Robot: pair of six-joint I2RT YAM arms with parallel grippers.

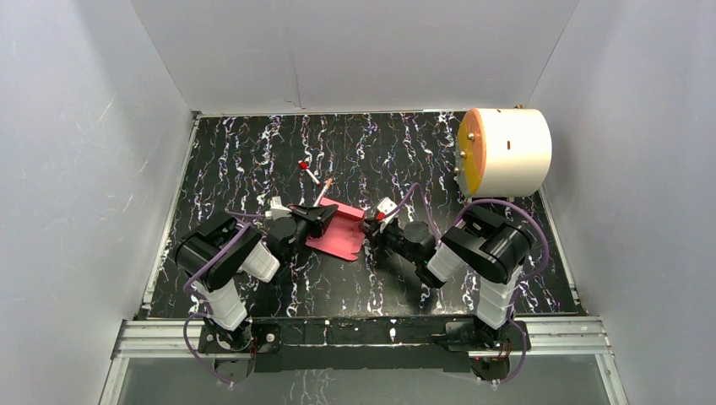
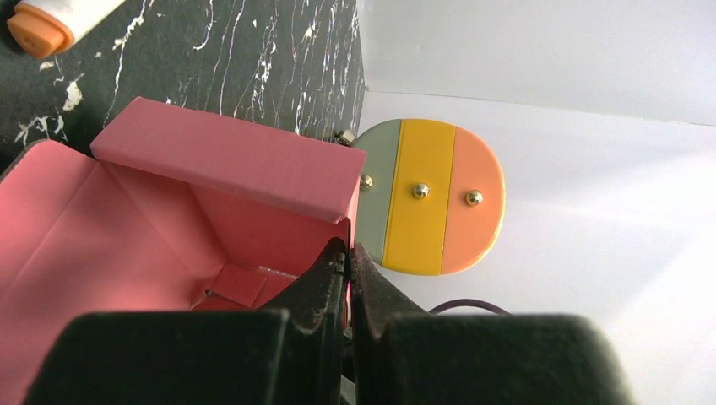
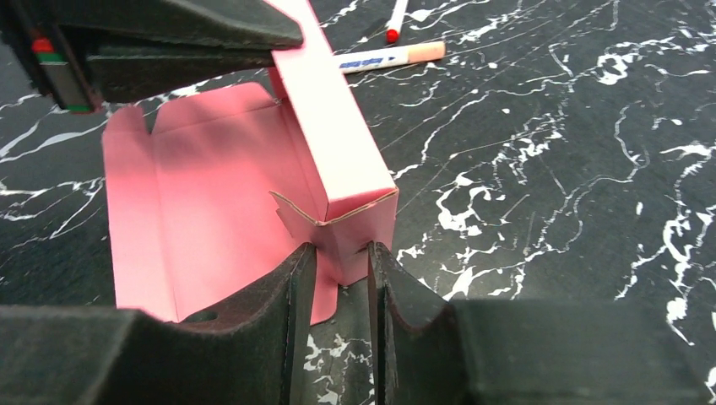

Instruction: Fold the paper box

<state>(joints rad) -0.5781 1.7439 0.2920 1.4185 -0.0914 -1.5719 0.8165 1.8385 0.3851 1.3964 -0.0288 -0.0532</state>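
Note:
The red-pink paper box (image 1: pixel 339 232) lies half folded on the black marbled table, one long wall raised, the rest a flat sheet. In the left wrist view the box (image 2: pixel 152 245) shows its open inside. My left gripper (image 2: pixel 348 253) is shut on the end of the raised wall; it also shows in the top view (image 1: pixel 325 216). In the right wrist view the box (image 3: pixel 219 186) has its raised wall running away from me. My right gripper (image 3: pixel 342 253) is partly open, with the bent end flap loose between its fingertips; it shows in the top view (image 1: pixel 369 227).
A big white cylinder with an orange face (image 1: pixel 505 152) lies at the back right; its striped face shows in the left wrist view (image 2: pixel 431 198). Two thin pens (image 1: pixel 314 179) lie just behind the box, also seen in the right wrist view (image 3: pixel 384 57). White walls surround the table.

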